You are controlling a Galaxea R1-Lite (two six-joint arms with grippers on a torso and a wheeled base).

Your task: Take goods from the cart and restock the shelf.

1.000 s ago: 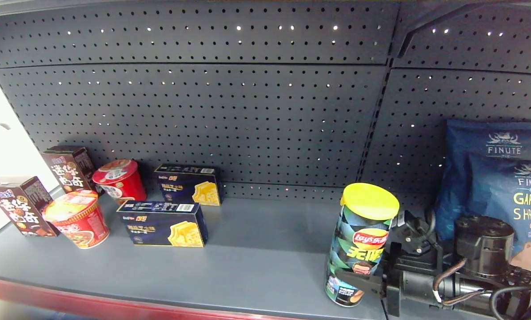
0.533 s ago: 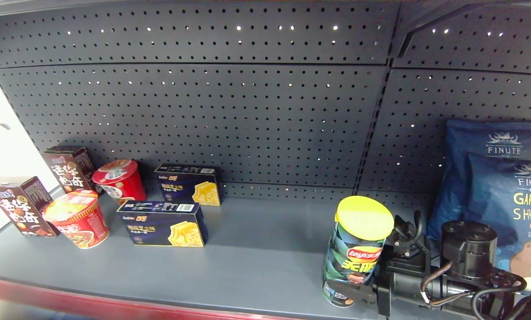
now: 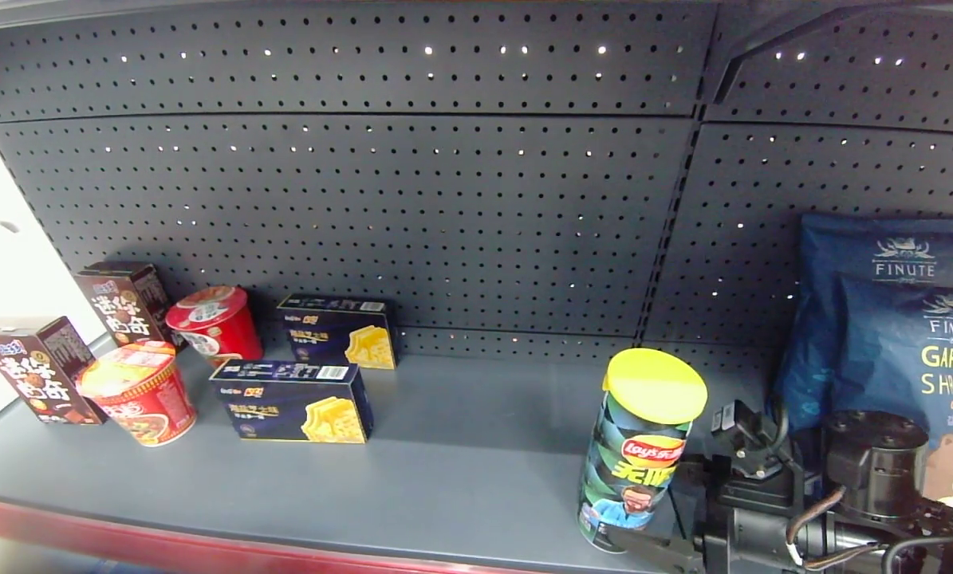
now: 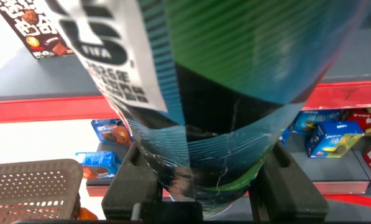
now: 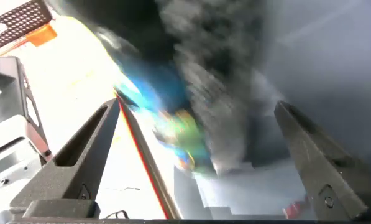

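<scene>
Head view: can [image 3: 639, 462] lower vs prev.

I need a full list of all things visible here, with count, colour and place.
brown boxes: 2, brown, far left
noodle cups: 2, red, beside them
blue boxes: 2, dark blue, left of centre
chip can: 1, green, yellow lid, right side
snack bags: 2, blue, far right
shelf: 1, grey, under these
second can: 1, blue-green, held
basket: 1, brown, off the shelf
left gripper: dark, shut on second can
right gripper: dark, open by chip can
</scene>
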